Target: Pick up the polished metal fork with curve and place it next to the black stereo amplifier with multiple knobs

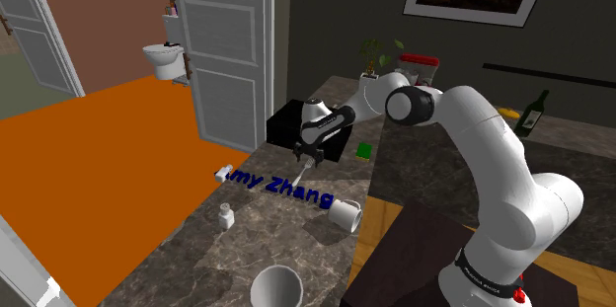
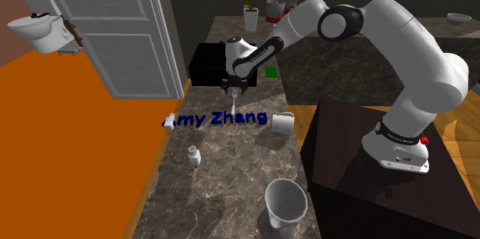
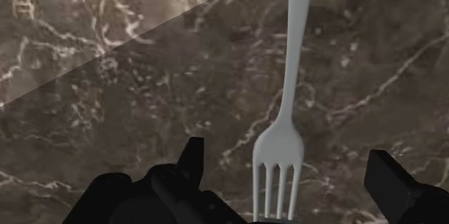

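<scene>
A: Where do we have the light grey curved fork [image 3: 291, 78]?

B: Between the fingers [image 3: 191, 159] of the all-black two-finger pincer [image 3: 286, 154]. The tines point back toward the palm. The handle runs straight away from it over the dark veined marble surface [image 3: 108, 114].

A: Are we clamped on it?

B: No. The pincer is spread wide, with a gap on each side of the fork. Neither finger touches it.

A: Is it lying on the surface?

B: We cannot tell from the wrist view. In the shoulder view we see the fork [image 1: 303, 170] as a pale sliver directly under the pincer [image 1: 306, 153], low over the marble. The second exterior view shows the same: fork [image 2: 233, 97] just below the pincer [image 2: 233, 85].

A: Where are we relative to the black boxy amplifier [image 1: 284, 122]?

B: Close. Pincer and fork sit just beside the amplifier's near corner, on its right side in the second exterior view.

A: Anything else nearby?

B: A small green block [image 2: 271, 71] lies near the pincer, to the second exterior view's right. A white cup tipped on its side [image 2: 282, 123] lies further down the surface, well apart from the fork.
</scene>
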Available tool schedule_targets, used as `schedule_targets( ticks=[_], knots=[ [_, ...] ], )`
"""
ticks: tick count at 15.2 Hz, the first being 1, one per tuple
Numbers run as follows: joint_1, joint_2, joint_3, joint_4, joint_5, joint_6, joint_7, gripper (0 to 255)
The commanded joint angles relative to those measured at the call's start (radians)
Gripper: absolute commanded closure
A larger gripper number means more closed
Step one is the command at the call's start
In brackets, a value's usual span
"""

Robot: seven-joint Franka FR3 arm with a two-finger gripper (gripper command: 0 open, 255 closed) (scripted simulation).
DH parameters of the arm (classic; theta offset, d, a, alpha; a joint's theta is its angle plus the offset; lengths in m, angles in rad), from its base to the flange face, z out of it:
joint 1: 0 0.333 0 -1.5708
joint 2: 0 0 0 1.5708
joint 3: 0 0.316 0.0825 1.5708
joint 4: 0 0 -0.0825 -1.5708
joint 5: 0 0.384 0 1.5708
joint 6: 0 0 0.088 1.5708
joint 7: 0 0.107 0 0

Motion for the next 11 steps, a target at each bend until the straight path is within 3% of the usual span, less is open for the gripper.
schedule_targets(
  ticks=[1, 3, 11],
  knots=[
    [-0.005, -0.044, 0.007, -0.025, 0.005, -0.019, -0.001, 0],
    [-0.011, -0.094, 0.016, -0.052, 0.011, -0.042, -0.003, 0],
    [-0.011, -0.094, 0.016, -0.052, 0.011, -0.042, -0.003, 0]
  ],
)
